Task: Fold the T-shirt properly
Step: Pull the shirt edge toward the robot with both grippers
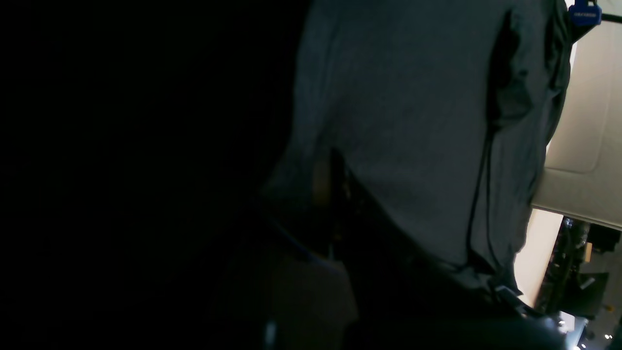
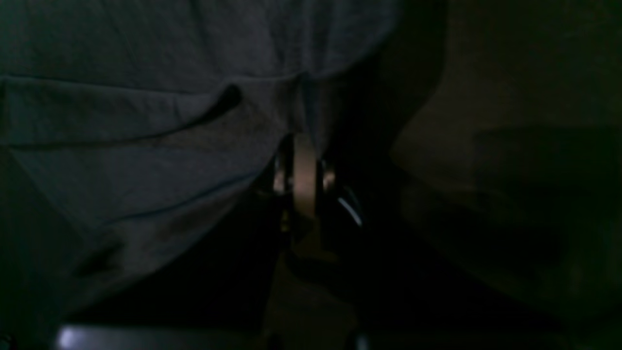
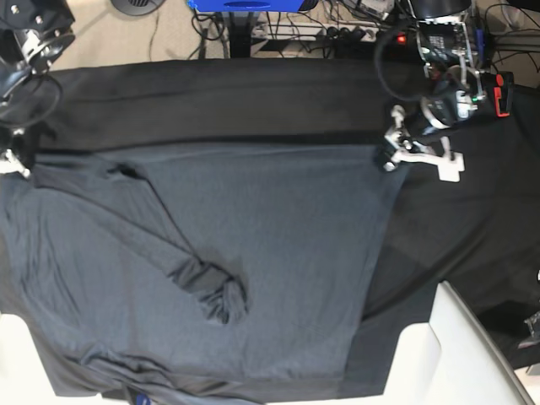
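T-shirt (image 3: 270,245) lies spread on the black tablecloth (image 3: 253,101), left gripper (image 3: 390,157) and right gripper (image 3: 15,164) each clamped on a far corner; thin pinches may slip, and the bunched sleeve (image 3: 215,291) could get folded in.

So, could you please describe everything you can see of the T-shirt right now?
The T-shirt is dark slate-grey, thin, faintly heathered fabric, spread wide and mostly flat over the black tablecloth. One long sleeve lies folded diagonally across its body, ending in a crumpled cuff near the middle. Its far edge is pulled fairly straight between two corners: the left hand is shut on one, the right hand on the other. Its near edge lies rumpled near the table's front.
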Robot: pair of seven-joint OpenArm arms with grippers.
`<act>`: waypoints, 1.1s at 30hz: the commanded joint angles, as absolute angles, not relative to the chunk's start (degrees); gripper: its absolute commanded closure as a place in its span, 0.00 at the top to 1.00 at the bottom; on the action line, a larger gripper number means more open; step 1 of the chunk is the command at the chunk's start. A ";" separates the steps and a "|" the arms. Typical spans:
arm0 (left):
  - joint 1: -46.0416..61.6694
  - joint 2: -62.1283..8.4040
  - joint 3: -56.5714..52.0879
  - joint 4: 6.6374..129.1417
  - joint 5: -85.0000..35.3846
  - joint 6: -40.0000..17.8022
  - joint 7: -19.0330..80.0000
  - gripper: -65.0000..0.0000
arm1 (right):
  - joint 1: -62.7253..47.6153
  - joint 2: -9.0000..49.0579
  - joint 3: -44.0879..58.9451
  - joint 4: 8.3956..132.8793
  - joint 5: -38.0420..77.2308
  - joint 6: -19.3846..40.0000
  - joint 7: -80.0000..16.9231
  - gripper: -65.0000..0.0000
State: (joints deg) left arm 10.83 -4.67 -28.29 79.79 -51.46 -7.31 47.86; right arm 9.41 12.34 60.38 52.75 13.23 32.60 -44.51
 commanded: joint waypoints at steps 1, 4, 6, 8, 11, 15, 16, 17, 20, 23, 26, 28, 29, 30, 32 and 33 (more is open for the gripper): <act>11.03 -5.32 -28.88 81.36 -52.18 -7.43 47.43 0.00 | 9.98 13.93 60.62 54.37 13.49 32.48 -44.09 0.00; 12.70 -5.41 -29.23 82.86 -52.18 -7.43 47.87 0.00 | 9.80 13.93 60.88 55.78 13.49 32.48 -46.64 0.00; 13.85 -5.41 -29.23 84.09 -52.09 -7.43 47.87 0.00 | 9.01 13.93 60.88 56.66 13.49 32.48 -47.69 0.00; 15.25 -5.41 -29.23 84.70 -52.09 -7.43 47.87 0.00 | 8.66 13.76 60.88 57.45 13.49 32.48 -47.78 0.00; 16.92 -5.49 -29.23 85.23 -52.00 -7.43 47.87 0.00 | 6.73 12.79 60.88 59.03 13.49 32.48 -47.78 0.00; 18.42 -5.49 -29.23 85.67 -51.82 -7.43 47.78 0.00 | 4.18 11.12 60.88 61.93 13.58 32.48 -47.78 0.00; 18.95 -5.49 -29.23 86.29 -51.82 -7.43 47.78 0.00 | 3.56 11.03 60.88 62.90 13.58 32.48 -47.78 0.00; 19.82 -5.49 -29.23 87.16 -51.82 -7.43 47.78 0.00 | 2.86 10.51 60.70 63.52 13.58 32.48 -47.78 0.00; 22.02 -5.58 -29.23 90.33 -51.82 -7.43 47.78 0.00 | 1.36 9.54 60.79 65.01 13.58 32.48 -47.78 0.00; 23.96 -5.58 -29.23 92.09 -51.74 -7.43 47.69 0.00 | -0.04 9.45 60.88 65.36 13.58 32.48 -47.78 0.00; 25.45 -6.46 -29.23 92.35 -51.74 -7.43 47.69 0.00 | -1.27 9.45 60.88 65.36 13.58 32.48 -47.78 0.00; 26.33 -6.81 -29.23 92.35 -51.74 -7.43 47.60 0.00 | -2.42 9.45 60.88 65.36 14.99 32.48 -47.78 0.00; 26.86 -6.99 -29.23 92.35 -51.74 -7.43 47.60 0.00 | -3.30 9.45 60.70 65.36 16.31 32.48 -47.78 0.00; 27.21 -7.16 -29.23 92.35 -51.74 -7.43 47.60 0.00 | -4.18 9.45 60.53 65.36 17.80 32.48 -47.78 0.00; 28.00 -7.16 -29.32 92.35 -51.74 -7.43 47.52 0.00 | -5.32 9.45 60.44 65.36 19.38 32.48 -47.78 0.00; 28.44 -7.16 -29.32 92.35 -51.74 -7.43 47.52 0.00 | -5.67 9.45 60.44 65.36 19.38 32.48 -47.78 0.00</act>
State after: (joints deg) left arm 28.08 -6.52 -28.82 91.33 -51.44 -7.38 48.53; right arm -5.82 8.10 60.27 64.42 20.62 33.08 -48.05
